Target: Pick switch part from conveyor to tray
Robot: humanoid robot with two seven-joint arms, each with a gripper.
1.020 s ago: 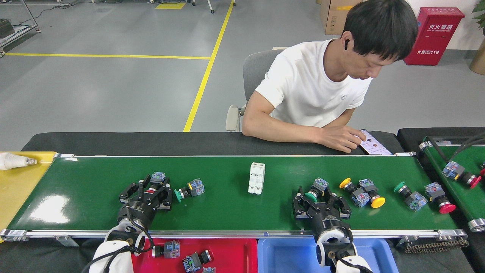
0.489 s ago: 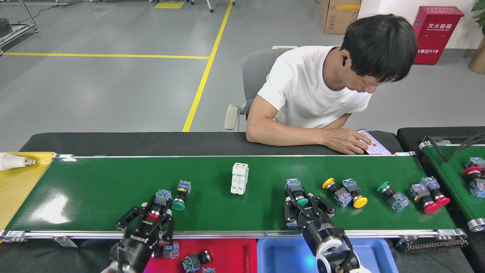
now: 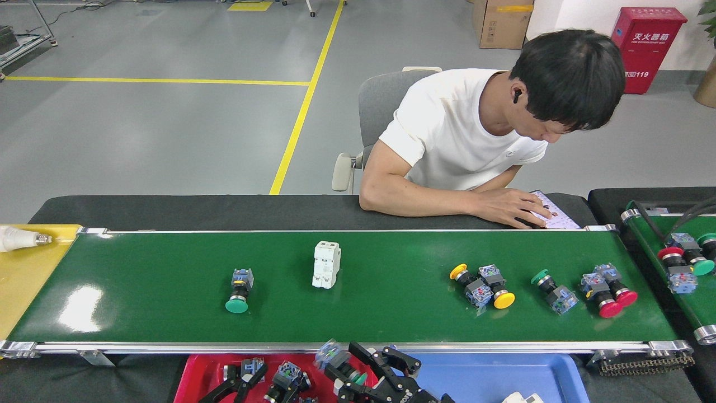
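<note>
The conveyor (image 3: 391, 319) carries several switch parts: a green-capped one (image 3: 238, 291) at the left, a yellow-capped pair (image 3: 482, 285), another green one (image 3: 554, 291) and a red-capped pair (image 3: 607, 288) at the right. My right gripper (image 3: 351, 374) is at the bottom edge, over the seam between the red tray (image 3: 196, 372) and the blue tray (image 3: 503, 375). It is open beside a blurred green-capped switch part (image 3: 330, 355). Only the black fingers of my left gripper (image 3: 238, 385) show, low over the red tray. Whether anything is between them is hidden.
A white breaker block (image 3: 326, 264) stands mid-belt. Loose switch parts (image 3: 288, 380) lie in the red tray. A person (image 3: 464, 134) sits behind the belt, hand on a phone (image 3: 551, 215). A second green belt (image 3: 679, 263) with parts is at the right, a yellow tray (image 3: 28, 268) at the left.
Both grippers pulled back off the belt toward the trays, the right one taking a green-capped switch part along. The parts left on the belt drifted left.
</note>
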